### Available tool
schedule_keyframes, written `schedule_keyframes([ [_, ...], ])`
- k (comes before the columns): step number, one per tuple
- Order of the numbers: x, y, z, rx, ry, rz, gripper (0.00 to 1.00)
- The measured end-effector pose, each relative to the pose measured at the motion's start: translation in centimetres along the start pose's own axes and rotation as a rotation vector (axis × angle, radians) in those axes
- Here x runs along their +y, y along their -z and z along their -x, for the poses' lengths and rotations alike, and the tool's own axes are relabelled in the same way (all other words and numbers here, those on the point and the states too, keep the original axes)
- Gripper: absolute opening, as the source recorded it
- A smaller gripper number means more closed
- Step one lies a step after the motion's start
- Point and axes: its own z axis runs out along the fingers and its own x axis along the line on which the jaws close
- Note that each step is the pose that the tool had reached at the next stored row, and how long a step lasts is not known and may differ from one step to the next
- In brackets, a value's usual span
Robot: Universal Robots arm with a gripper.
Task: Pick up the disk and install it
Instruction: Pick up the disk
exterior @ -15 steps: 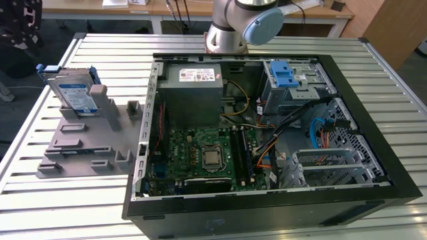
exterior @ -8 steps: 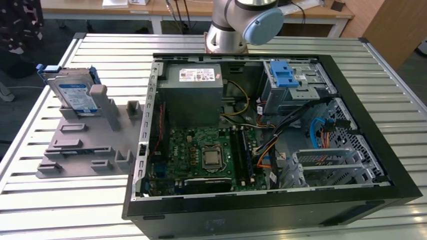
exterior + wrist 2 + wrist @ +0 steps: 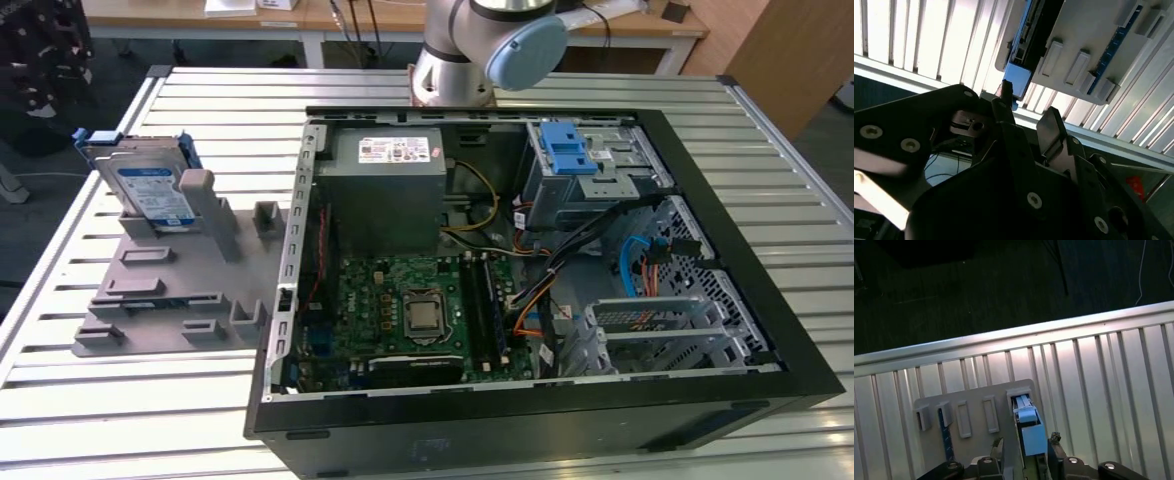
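The disk [image 3: 150, 190], silver with a blue-and-white label and a blue bracket, stands on edge in a grey holder [image 3: 160, 290] at the exterior view's left, with nothing touching it there. In the first wrist view, my gripper [image 3: 1026, 442] looks down on the disk's blue top edge [image 3: 1030, 432]. That edge appears in the gap between the two dark fingertips [image 3: 999, 445]. In the second wrist view the gripper [image 3: 1026, 117] is open, short of the disk's end [image 3: 1019, 75], with the holder [image 3: 1079, 50] beside it.
An open computer case [image 3: 534, 270] lies in the middle of the slatted metal table [image 3: 134, 400], showing its motherboard, cables and a drive bay with a blue latch [image 3: 567, 150]. The arm's base [image 3: 467, 50] stands behind the case. The table's edge [image 3: 1004, 342] runs beyond the holder.
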Motion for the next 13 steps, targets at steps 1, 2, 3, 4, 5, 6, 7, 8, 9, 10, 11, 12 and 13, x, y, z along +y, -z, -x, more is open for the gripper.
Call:
schedule_keyframes([
  [1,-0.17,-0.18,0.18,0.0004,0.000,0.0000,0.47],
  [2,-0.29,-0.35,0.36,0.0007,0.000,-0.0001,0.47],
  [3,-0.31,-0.52,0.43,0.0006,0.001,-0.0004,0.47],
  [4,-0.31,-0.66,0.44,0.0006,0.004,-0.0004,0.47],
  [5,-0.32,-0.76,0.44,0.0007,0.010,-0.0001,0.47],
  [6,-0.31,-0.87,0.44,0.0009,0.016,0.0000,0.47],
  [7,-0.31,-0.97,0.45,0.0010,0.023,0.0002,0.47],
  [8,-0.31,-1.08,0.45,0.0010,0.031,0.0001,0.47],
  [9,-0.32,-1.18,0.45,0.0011,0.037,0.0001,0.48],
  [10,-0.31,-1.28,0.44,0.0012,0.042,0.0002,0.48],
  [11,-0.32,-1.42,0.44,0.0012,0.044,0.0002,0.55],
  [12,-0.32,-1.61,0.44,0.0012,0.044,0.0002,0.55],
  [13,-0.32,-1.79,0.45,0.0013,0.044,0.0002,0.55],
])
